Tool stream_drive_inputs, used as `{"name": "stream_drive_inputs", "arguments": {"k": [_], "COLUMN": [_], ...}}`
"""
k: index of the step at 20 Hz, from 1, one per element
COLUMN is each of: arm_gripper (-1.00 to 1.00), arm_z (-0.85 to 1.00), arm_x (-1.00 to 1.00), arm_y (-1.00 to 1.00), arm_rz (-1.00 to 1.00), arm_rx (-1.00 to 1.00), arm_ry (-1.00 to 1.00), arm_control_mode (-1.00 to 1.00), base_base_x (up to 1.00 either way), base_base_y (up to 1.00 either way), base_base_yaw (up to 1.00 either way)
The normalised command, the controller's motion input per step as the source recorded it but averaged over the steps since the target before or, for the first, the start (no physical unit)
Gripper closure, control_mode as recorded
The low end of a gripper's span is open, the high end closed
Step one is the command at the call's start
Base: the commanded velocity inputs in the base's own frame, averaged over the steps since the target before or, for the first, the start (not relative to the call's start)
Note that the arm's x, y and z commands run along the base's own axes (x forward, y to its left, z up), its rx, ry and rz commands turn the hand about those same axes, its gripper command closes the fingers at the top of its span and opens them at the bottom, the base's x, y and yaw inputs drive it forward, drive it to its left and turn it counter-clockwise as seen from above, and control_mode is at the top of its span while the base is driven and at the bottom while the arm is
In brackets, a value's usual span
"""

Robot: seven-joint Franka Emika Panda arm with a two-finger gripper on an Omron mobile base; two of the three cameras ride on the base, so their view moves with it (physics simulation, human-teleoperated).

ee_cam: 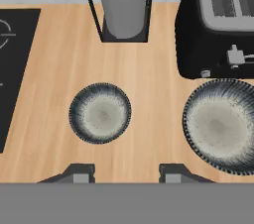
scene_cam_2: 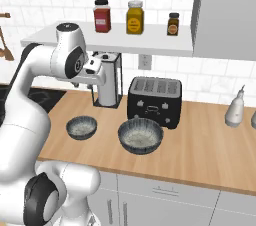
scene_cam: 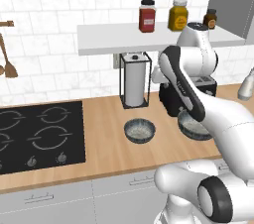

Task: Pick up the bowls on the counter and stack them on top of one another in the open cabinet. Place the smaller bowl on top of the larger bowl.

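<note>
The claw (ee_cam: 124, 171) hangs high over the counter (ee_cam: 149, 89), its two tips apart with nothing between them. Straight ahead of the tips, slightly left, sits the smaller bowl (ee_cam: 100, 113), upright and empty. The larger bowl (ee_cam: 222, 126) lies to the right of the claw, also empty, its far rim just beside the front of the black toaster (ee_cam: 218, 20). The two bowls sit apart from each other. Beyond the smaller bowl stands the paper-towel roll (ee_cam: 124, 2) in its black wire holder. The stovetop (ee_cam: 12, 64) lies off to the left. Above the counter, the white shelf (scene_cam_2: 125, 42) carries three jars: a red one (scene_cam_2: 102, 16), a yellow one (scene_cam_2: 134, 17) and a small dark one (scene_cam_2: 173, 24).
</note>
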Motion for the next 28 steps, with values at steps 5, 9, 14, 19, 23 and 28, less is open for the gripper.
{"name": "stream_drive_inputs", "arguments": {"k": [5, 9, 14, 19, 23, 28], "arm_gripper": [-1.0, -1.0, -1.0, -1.0, -1.0, -1.0], "arm_z": [-0.31, -0.94, -0.94, -0.41, -0.44, -0.1], "arm_x": [-0.18, -0.14, 0.0, 0.07, 0.79, 0.72], "arm_y": [0.04, 0.36, 0.34, 0.11, -0.04, -0.11], "arm_rz": [0.0, 0.0, 0.0, 0.0, -0.11, -0.11], "arm_rx": [-0.01, -0.16, -0.14, 0.07, 0.12, 0.04], "arm_ry": [-0.06, -0.01, 0.03, -0.02, 0.02, 0.15], "arm_control_mode": [-1.0, -1.0, -1.0, -1.0, -1.0, -1.0], "base_base_x": [0.0, 0.0, 0.0, 0.0, 0.0, 0.0], "base_base_y": [0.0, 0.0, 0.0, 0.0, 0.0, 0.0], "base_base_yaw": [0.0, 0.0, 0.0, 0.0, 0.0, 0.0]}}
